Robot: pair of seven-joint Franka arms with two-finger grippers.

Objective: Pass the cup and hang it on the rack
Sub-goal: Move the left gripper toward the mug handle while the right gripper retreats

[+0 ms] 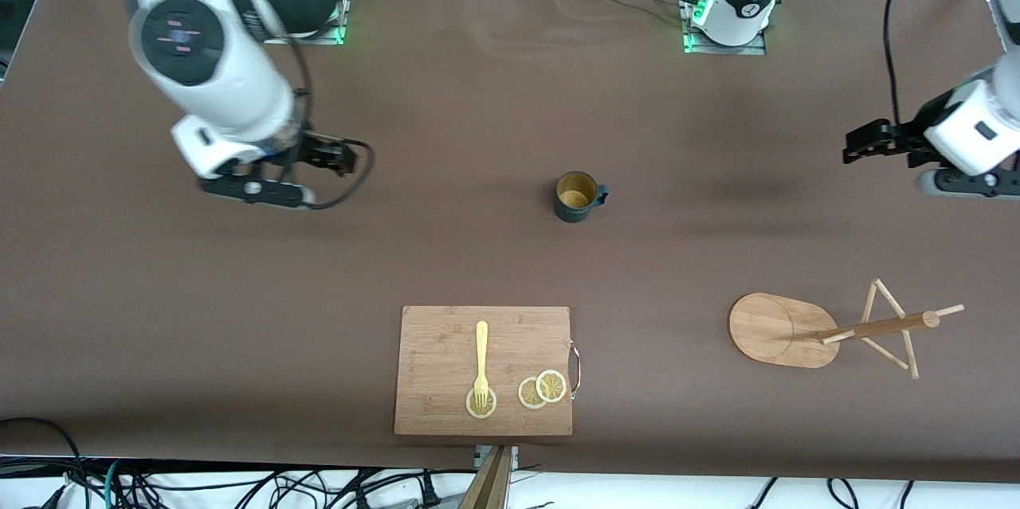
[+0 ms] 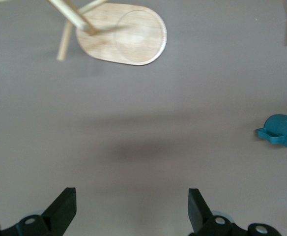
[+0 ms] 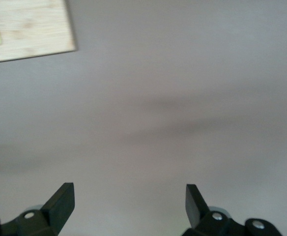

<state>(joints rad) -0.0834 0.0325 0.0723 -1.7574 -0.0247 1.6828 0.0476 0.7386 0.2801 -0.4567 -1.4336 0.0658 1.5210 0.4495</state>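
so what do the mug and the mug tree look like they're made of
The small dark teal ribbed mug looks like glazed ceramic: a slight sheen outside and a yellowish-tan inside, though enamel can't be ruled out. The light mug tree with the oval base looks like unpainted bamboo or pale wood, with visible grain and a matte finish.

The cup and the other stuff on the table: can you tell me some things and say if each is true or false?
1. The cup stands upright on the table. True.
2. The cup hangs on the rack. False: it stands apart from it.
3. The fork lies on the cutting board. True.
4. The left end effector holds the cup. False: it is open and empty.
5. The right end effector is open over bare table. True.
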